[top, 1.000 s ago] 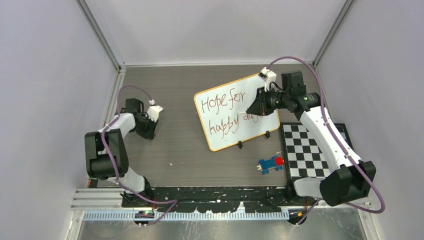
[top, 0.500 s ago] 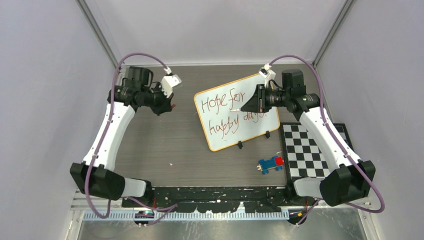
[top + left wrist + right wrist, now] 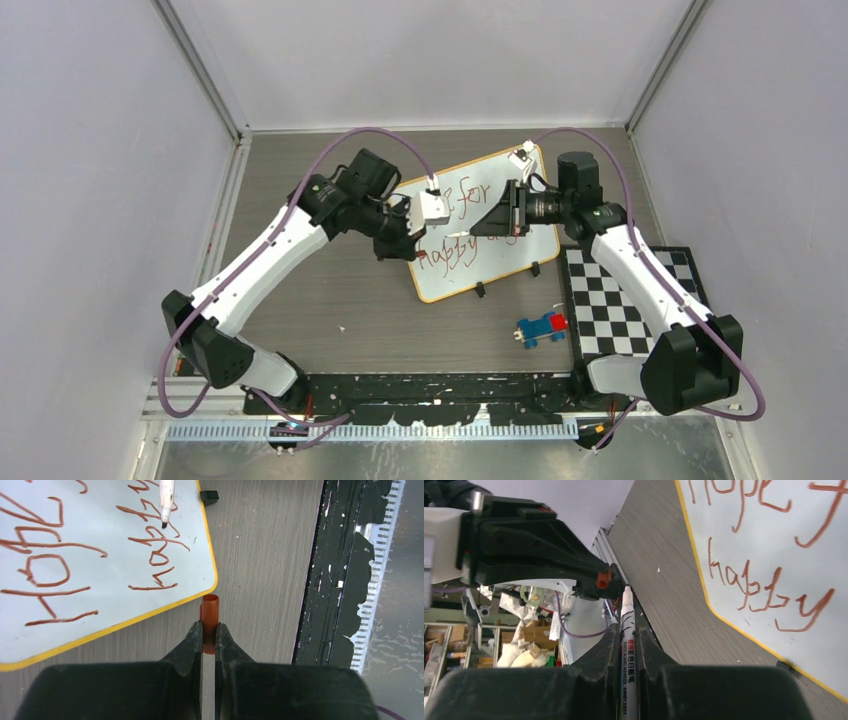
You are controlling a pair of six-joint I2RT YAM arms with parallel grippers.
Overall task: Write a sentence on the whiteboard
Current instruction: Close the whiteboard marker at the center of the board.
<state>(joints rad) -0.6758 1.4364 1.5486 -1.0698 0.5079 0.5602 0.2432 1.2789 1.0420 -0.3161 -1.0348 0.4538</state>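
- The left tool (image 3: 209,630) is pinched narrow on a small orange-red cap (image 3: 210,615), which sticks out past its fingertips with the open end forward.
- Just ahead of the cap is a yellow-rimmed corner of the whiteboard (image 3: 100,545), which stands propped up on the grey tabletop (image 3: 260,555).
- The right tool (image 3: 626,630) is closed on a white marker (image 3: 627,645), whose tip points out beyond the fingers.
- The cap sits close ahead of that tip and slightly to its left, and the two are apart.
- To the right of the right tool, the sentence (image 3: 764,595) runs across the whiteboard in reddish-brown strokes, with "happy" legible on the lower line.
- From above, both tools hang over the whiteboard and face each other.
- Further back toward the right arm's base are a blue and red toy car (image 3: 541,327) and a checkered mat (image 3: 620,300).
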